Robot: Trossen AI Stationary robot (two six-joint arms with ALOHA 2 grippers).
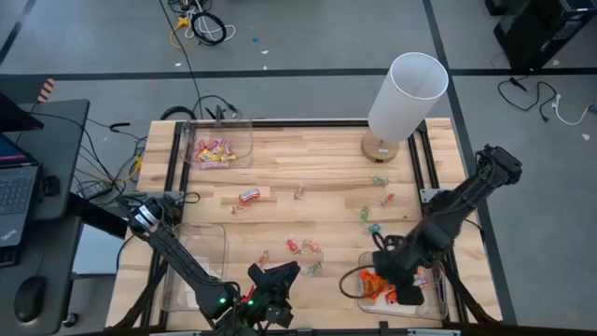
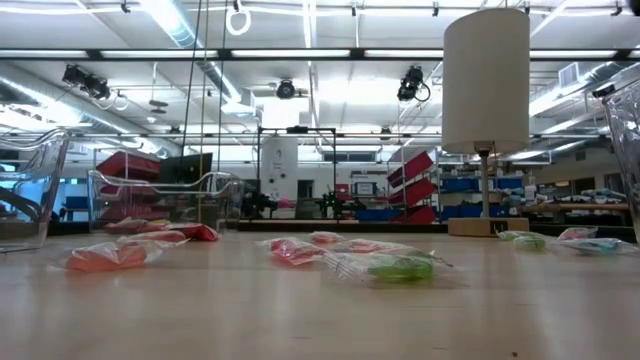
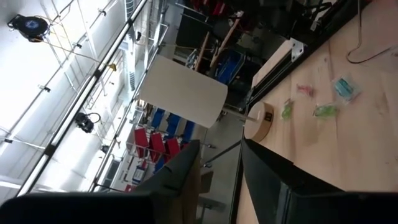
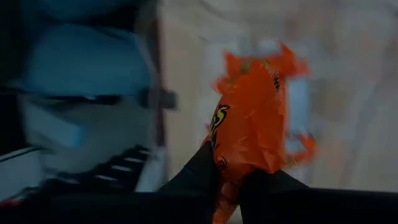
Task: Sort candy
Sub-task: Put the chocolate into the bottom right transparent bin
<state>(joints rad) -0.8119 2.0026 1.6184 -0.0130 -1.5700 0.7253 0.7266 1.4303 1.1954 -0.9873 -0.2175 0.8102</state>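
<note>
Loose candy lies across the wooden table: a red-and-white piece (image 1: pixel 249 196), pink ones (image 1: pixel 299 192), green ones (image 1: pixel 378 180) and reddish ones (image 1: pixel 292 245); the low view shows them lying flat (image 2: pixel 400 266). My right gripper (image 1: pixel 384 271) (image 4: pixel 229 171) hangs over the near-right clear bin (image 1: pixel 438 301), which holds orange candy (image 1: pixel 373 286), and is shut on an orange candy (image 4: pixel 252 118). My left gripper (image 1: pixel 280 275) (image 3: pixel 219 144) waits open at the near edge, touching nothing. The far-left bin (image 1: pixel 244 140) holds pink/yellow candy (image 1: pixel 215 151). My right gripper pinches the orange candy between its two fingers by one end of the wrapper (image 4: pixel 233 163). The rest of the candy sticks out past the fingertips. It hangs clear above the candy in the bin.
A lamp with a white cylindrical shade (image 1: pixel 406 93) stands on a round wooden base at the far right. A third clear bin (image 1: pixel 207 238) sits at the near left beside the left arm. A small wrapped candy (image 1: pixel 244 197) lies mid-table. Bare wood lies between the far-left bin and the lamp.
</note>
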